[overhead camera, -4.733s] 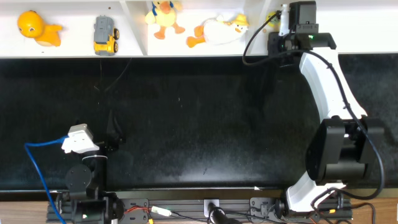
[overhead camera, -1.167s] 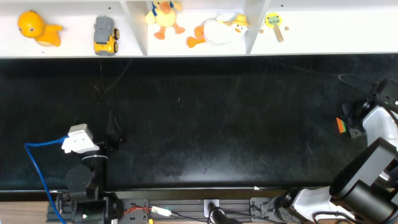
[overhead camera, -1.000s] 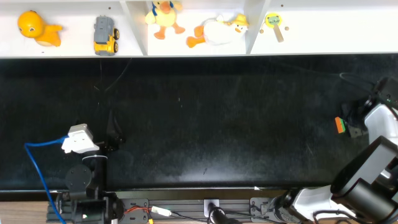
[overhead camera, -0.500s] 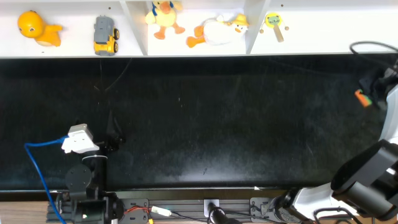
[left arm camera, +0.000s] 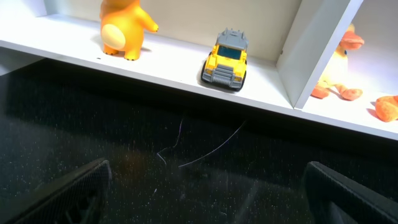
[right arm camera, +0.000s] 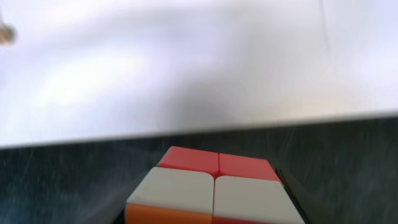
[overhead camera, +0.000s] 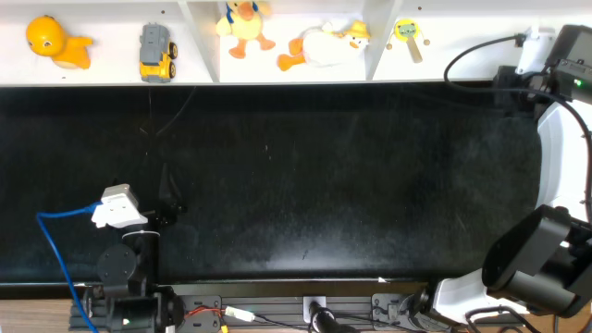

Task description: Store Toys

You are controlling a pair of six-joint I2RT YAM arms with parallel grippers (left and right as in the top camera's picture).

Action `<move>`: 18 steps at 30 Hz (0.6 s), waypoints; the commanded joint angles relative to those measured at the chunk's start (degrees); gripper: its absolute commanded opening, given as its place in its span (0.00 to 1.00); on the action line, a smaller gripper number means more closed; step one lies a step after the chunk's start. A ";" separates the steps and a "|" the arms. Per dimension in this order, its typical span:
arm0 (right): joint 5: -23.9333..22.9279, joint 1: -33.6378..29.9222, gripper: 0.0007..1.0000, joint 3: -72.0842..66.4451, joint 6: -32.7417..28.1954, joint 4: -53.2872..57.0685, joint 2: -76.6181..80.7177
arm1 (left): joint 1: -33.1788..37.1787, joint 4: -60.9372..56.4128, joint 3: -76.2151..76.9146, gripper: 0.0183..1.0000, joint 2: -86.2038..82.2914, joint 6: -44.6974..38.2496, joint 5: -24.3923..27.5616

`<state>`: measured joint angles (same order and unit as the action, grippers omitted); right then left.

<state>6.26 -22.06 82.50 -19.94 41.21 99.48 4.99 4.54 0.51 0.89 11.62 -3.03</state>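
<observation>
A puzzle cube (right arm camera: 214, 190) with white, red and orange faces sits in my right gripper (overhead camera: 515, 80), which is shut on it. That gripper hangs at the far right, just in front of the white shelf (overhead camera: 472, 57) and its right compartment. On the shelf stand an orange duck (overhead camera: 55, 42), a yellow truck (overhead camera: 157, 51), a yellow plush duck (overhead camera: 245, 26), a lying white plush duck (overhead camera: 324, 44) and a small green-faced rattle (overhead camera: 407, 35). My left gripper (left arm camera: 208, 186) is open low over the black mat at the near left, facing the truck (left arm camera: 229, 59).
The black mat (overhead camera: 324, 176) covers the table between the arms and the shelf. A blue cable (overhead camera: 55, 245) loops by the left arm's base. White dividers (left arm camera: 317, 50) split the shelf into compartments.
My right arm has swung from the mat's right edge up and back to the shelf's right end, carrying the cube. The left arm has not moved.
</observation>
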 commanded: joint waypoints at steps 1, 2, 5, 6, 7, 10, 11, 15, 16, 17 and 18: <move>2.56 -0.85 0.05 1.11 -2.93 -3.67 -1.77 | 0.39 0.17 -0.04 1.00 -0.61 -0.85 0.57; 2.51 -1.25 0.05 0.92 -2.69 -4.48 -1.77 | 0.39 0.17 -0.04 1.00 -0.61 -0.85 0.57; 4.44 -2.99 0.05 -0.46 -2.12 -7.58 -1.77 | 0.39 0.20 -0.04 1.00 -0.61 -0.85 0.57; 5.38 -3.67 0.05 -1.16 -2.12 -8.74 -1.77 | 0.39 0.20 -0.04 1.00 -0.61 -0.85 0.57; 6.25 -4.37 0.05 -1.92 -2.12 -9.99 -1.77 | 0.39 0.20 -0.04 1.00 -0.61 -0.85 0.57; 6.64 -5.88 0.05 -5.14 -2.08 -14.56 -1.77 | 0.39 0.17 -0.04 1.00 -0.61 -0.85 0.57; 6.64 -6.21 0.05 -6.45 -2.05 -16.13 -1.77 | 0.39 0.20 -0.04 1.00 -0.61 -0.85 0.57; 8.28 -6.62 0.05 -10.93 -1.73 -22.80 -1.79 | 0.39 0.20 -0.04 1.00 -0.61 -0.85 0.57; 9.70 -6.62 0.05 -11.41 -1.79 -23.82 -1.90 | 0.39 0.20 -0.04 1.00 -0.61 -0.85 0.57; 10.91 -6.62 0.05 -11.63 -2.03 -24.72 -2.05 | 0.39 0.17 -0.04 1.00 -0.61 -0.85 0.57; 11.96 -6.56 0.05 -11.76 -2.01 -25.81 -2.25 | 0.39 0.17 -0.04 1.00 -0.61 -0.85 0.57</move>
<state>13.65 -28.84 70.91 -21.52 17.56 99.48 4.99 4.54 0.51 0.89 11.62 -3.03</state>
